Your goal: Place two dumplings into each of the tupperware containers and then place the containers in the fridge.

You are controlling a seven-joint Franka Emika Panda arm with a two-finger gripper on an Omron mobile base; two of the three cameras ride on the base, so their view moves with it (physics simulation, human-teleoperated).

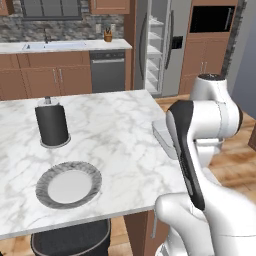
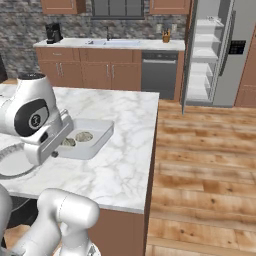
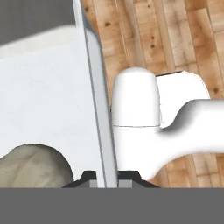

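A pale tupperware container (image 2: 97,136) lies near the right edge of the marble island, with two dumplings (image 2: 83,135) in it. In the left base view the arm covers most of the container (image 1: 161,134). My gripper (image 3: 107,180) is shut on the container's raised rim (image 3: 97,109), which runs up between the two fingertips. One dumpling (image 3: 33,166) lies just inside that rim at the lower left of the hand view. I cannot tell whether the container rests on the counter or hangs just above it. The grey fridge (image 2: 212,50) stands at the back right with its door open and white shelves (image 1: 154,50) showing.
A round grey plate (image 1: 69,184) and a black cylinder (image 1: 51,123) stand on the island's left part. A dark dishwasher (image 1: 107,70) and wooden cabinets line the back wall. Bare wooden floor (image 2: 200,165) runs between the island and the fridge.
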